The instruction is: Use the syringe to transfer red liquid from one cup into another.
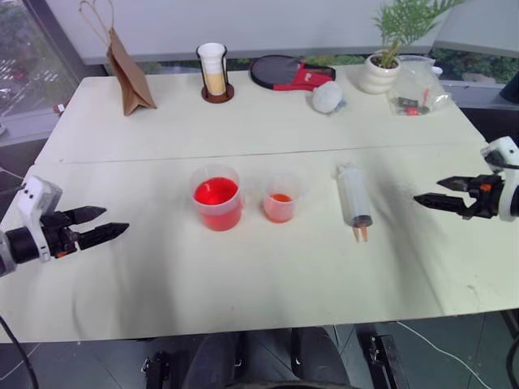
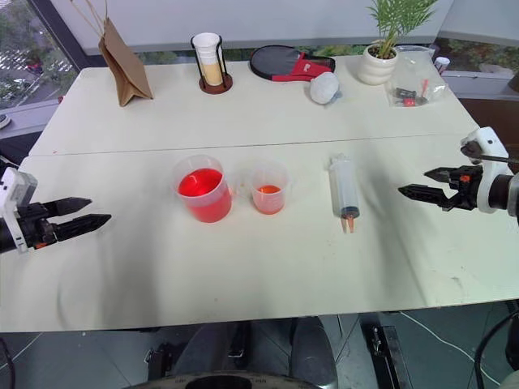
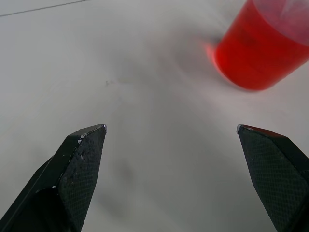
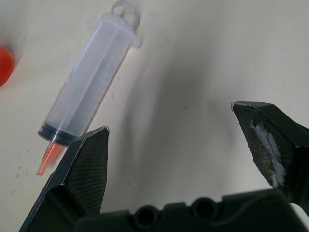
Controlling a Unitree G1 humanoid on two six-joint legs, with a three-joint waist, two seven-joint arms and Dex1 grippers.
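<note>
A large clear syringe (image 1: 355,199) with a dark seal and orange tip lies flat on the white table (image 1: 268,267), tip toward the front edge. To its left stand the smaller clear cup (image 1: 280,199) holding a little orange-red liquid and, further left, the wider clear cup (image 1: 216,197) filled with bright red liquid (image 1: 216,192). My right gripper (image 1: 428,193) hovers open to the right of the syringe, apart from it. Over the table's left edge my left gripper (image 1: 112,222) is open and empty, well left of the wide cup (image 3: 260,46). The right wrist view has the syringe (image 4: 89,89) ahead of the open fingers.
Along the back of the table stand a brown paper bag (image 1: 126,73), a cup holder with paper cups (image 1: 214,71), a black and red paddle (image 1: 288,73), a white crumpled ball (image 1: 328,96), a potted plant (image 1: 383,65) and a clear plastic bag (image 1: 418,87).
</note>
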